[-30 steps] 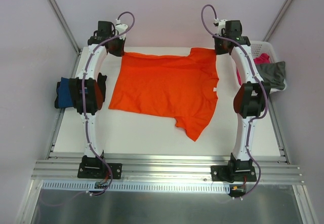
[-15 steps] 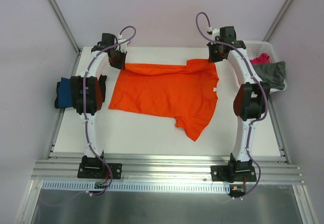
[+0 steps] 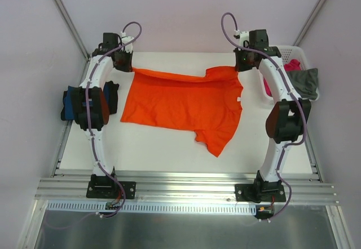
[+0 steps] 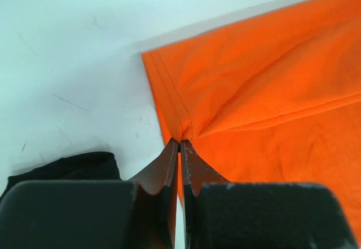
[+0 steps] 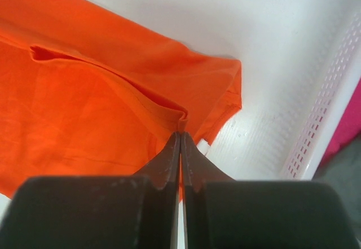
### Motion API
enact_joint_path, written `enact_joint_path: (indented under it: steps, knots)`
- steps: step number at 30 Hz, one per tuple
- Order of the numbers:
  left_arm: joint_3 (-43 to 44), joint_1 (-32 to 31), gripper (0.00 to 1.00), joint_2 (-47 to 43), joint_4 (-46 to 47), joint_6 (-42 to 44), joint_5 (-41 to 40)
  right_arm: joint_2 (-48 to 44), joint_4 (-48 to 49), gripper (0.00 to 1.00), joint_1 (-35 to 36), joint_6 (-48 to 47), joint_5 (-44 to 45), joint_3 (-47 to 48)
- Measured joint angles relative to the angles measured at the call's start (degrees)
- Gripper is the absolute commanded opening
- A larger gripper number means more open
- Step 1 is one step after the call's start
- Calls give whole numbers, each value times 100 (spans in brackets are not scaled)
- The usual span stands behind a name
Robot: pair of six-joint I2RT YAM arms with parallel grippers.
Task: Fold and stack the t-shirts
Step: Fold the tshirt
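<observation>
The bright orange t-shirt (image 3: 183, 105) lies spread over the middle of the table, one sleeve pointing toward the near edge. My left gripper (image 3: 125, 66) is shut on its far left hem corner (image 4: 180, 130). At the far right corner, my right gripper (image 3: 243, 66) is shut on a fold of orange cloth (image 5: 181, 119). The shirt's far edge runs between the two grippers, slightly raised. A navy blue t-shirt (image 3: 70, 103) lies at the table's left edge, partly behind my left arm. The pink t-shirt (image 3: 291, 65) and the grey-olive t-shirt (image 3: 304, 83) sit in the basket.
The white lattice basket (image 3: 296, 52) stands at the far right corner, and its wall (image 5: 318, 119) is close beside my right gripper. White table (image 3: 169, 153) shows in front of the orange shirt. Pale lilac walls close in the back and sides.
Both grippers keep their hold on the far edge. Both have moved a little toward the near side of the table, drawing that edge with them.
</observation>
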Motion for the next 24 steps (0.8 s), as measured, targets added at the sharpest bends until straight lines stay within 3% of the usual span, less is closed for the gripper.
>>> enact_joint_path:
  steps: [24]
  knots:
    - [-260, 68, 0, -44, 68, -105, 13, -289, -4, 1, -101, -109, -140, -942]
